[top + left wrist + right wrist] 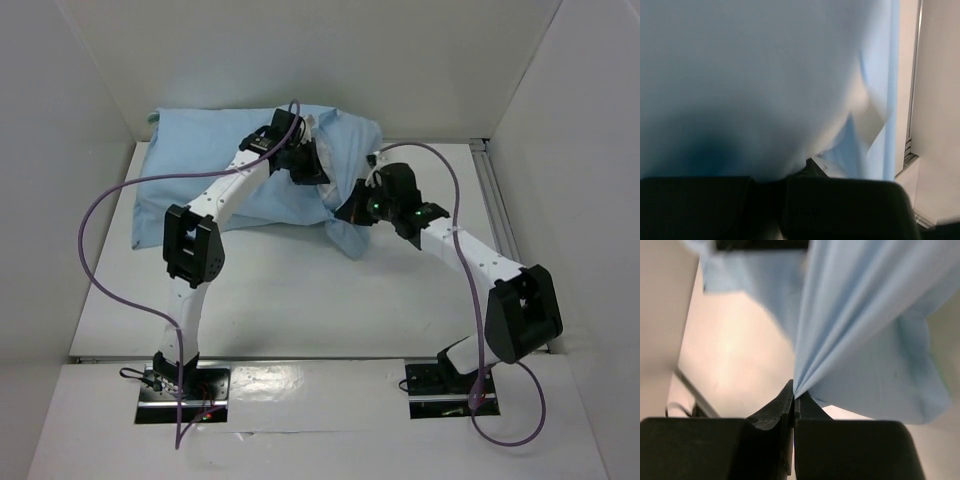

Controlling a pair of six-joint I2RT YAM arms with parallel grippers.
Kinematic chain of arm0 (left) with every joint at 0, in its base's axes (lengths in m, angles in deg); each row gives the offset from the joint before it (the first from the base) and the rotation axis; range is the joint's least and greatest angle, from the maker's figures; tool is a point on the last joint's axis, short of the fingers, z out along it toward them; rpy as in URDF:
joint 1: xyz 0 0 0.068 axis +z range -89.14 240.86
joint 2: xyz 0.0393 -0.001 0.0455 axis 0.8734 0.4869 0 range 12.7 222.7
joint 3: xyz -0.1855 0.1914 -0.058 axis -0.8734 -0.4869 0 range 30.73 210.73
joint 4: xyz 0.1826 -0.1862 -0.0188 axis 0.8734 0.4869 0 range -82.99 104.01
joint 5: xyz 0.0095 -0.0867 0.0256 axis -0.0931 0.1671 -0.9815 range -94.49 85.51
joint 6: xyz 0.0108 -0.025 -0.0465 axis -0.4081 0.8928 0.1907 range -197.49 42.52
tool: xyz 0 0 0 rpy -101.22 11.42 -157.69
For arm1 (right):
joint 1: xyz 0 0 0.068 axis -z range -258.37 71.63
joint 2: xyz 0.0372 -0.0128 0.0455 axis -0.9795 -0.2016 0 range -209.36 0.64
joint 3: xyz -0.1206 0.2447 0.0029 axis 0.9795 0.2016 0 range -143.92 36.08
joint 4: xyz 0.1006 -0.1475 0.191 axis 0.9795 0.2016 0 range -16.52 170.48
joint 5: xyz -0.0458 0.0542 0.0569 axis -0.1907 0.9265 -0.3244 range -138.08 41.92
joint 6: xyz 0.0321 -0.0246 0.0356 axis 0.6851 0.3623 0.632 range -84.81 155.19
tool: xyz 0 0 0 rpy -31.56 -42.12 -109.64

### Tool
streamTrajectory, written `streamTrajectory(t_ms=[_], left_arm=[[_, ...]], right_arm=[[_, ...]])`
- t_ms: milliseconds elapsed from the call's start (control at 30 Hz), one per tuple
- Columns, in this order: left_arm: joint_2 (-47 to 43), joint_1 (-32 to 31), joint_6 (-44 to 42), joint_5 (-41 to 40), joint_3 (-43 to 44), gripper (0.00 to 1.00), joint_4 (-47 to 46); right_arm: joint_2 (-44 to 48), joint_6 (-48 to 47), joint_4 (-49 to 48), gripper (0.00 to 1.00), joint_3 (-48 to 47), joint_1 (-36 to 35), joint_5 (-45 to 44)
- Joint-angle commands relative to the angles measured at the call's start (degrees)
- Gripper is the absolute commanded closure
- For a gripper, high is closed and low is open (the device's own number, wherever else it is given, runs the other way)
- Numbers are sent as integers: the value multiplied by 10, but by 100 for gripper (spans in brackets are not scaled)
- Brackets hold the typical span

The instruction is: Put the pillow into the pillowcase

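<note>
The right gripper [795, 396] has its fingers [774, 412] pressed together on a thin pinch of the light blue pillowcase [865, 340], and the cloth fans out from that one point in tight folds. So little fabric sits between the jaws that any hard pull could drag it free, or bunch the mouth shut rather than spread it. The left gripper [785, 179] also has its jaws together, pushed against a pale, blurred bulk that is probably the pillow [750, 75], with a strip of blue cloth to its right. That view is too soft to tell what, if anything, it pinches. If it holds pillow and case together, pulling the case on would only carry the pillow along. From above, the pillowcase lies plump across the back of the table [300, 290], so the pillow seems largely inside, and both grippers work at its right-hand open end, close to each other. That closeness is a hazard of its own, since wrists or cables could foul as they pull. A loose flap hangs from the right grip towards the table, and the hem could catch on it and fold under. The filled case also lies near the back wall, so a further shove may jam it there.
</note>
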Motion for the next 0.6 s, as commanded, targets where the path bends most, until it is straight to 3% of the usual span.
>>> streamTrajectory(t_ms=[0, 100, 267, 433, 533, 567], left_arm=[[23, 16, 27, -55, 10, 100, -64], [23, 16, 27, -55, -7, 100, -69], [11, 5, 21, -49, -60, 100, -86], [-19, -13, -14, -18, -59, 100, -86], [-25, -13, -55, 51, -14, 100, -29], [-25, -13, -69, 73, 19, 100, -4]], right_arm=[[19, -84, 63, 100, -19, -60, 144], [19, -108, 63, 100, -80, -98, 198], [51, -130, 49, 100, -182, -110, 205], [34, -142, 79, 100, -137, -103, 115], [-10, -116, 90, 100, -71, -89, 64], [-22, -116, 113, 91, -63, -89, 52]])
